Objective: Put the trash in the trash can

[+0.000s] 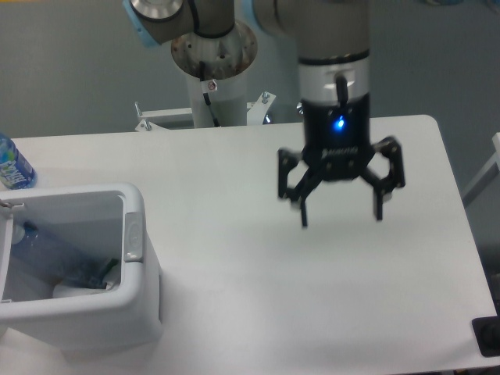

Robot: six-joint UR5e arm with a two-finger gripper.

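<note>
Crushed bottle lying diagonally in trash can, pincer spread

White lettering sits on the black body of the tool, under its blue light, but it's too blurred to read. The blue label on the bottle at the left edge shows no legible words either.
</note>
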